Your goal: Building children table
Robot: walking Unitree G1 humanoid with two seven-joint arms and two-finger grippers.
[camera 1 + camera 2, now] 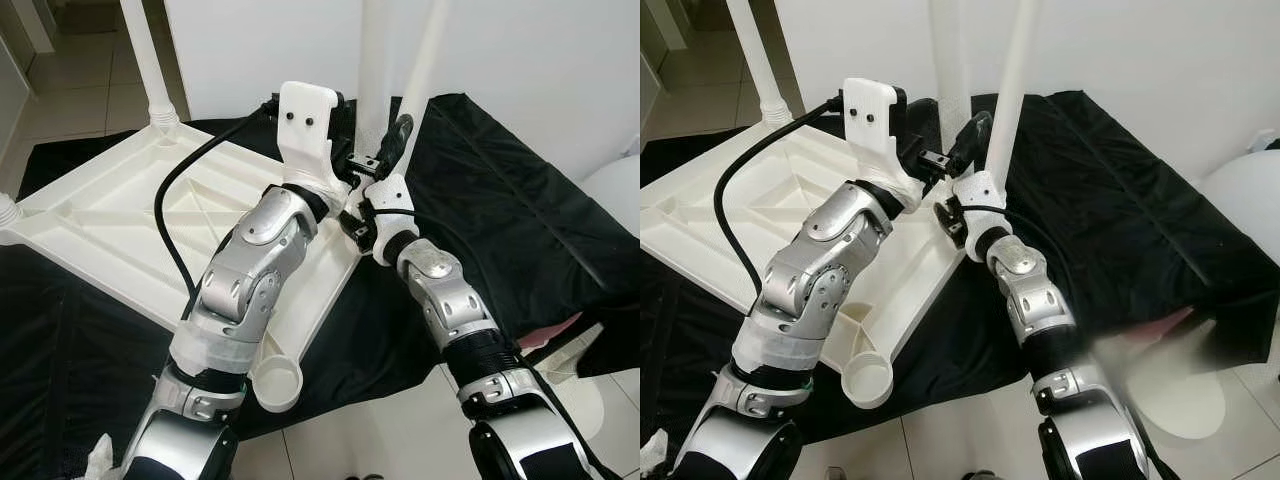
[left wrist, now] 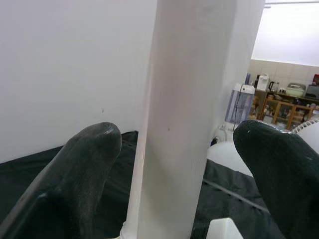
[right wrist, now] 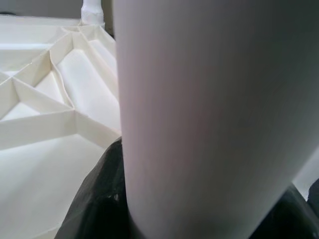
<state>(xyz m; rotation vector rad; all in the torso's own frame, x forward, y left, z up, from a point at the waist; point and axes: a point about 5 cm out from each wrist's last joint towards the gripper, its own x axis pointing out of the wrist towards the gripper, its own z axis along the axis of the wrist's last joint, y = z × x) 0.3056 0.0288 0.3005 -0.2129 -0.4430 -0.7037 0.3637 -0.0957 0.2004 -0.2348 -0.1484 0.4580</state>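
Note:
The white plastic table top (image 1: 120, 215) lies upside down on a black cloth (image 1: 500, 200). One white leg (image 1: 148, 60) stands in its far corner socket. An upright leg (image 1: 374, 60) rises at the right corner, and a tilted leg (image 1: 428, 55) leans beside it. My left gripper (image 2: 179, 134) is open, its fingers (image 2: 89, 164) straddling the upright leg (image 2: 184, 114) with gaps on both sides. My right gripper (image 1: 392, 148) is around the upright leg, low down near the table corner. An empty round socket (image 1: 276, 382) faces up at the near corner.
A black cable (image 1: 165, 205) loops from my left wrist over the table top. A white wall stands close behind the legs. A white rounded object (image 1: 615, 190) and a white round base (image 1: 580, 400) sit on the tiled floor at the right.

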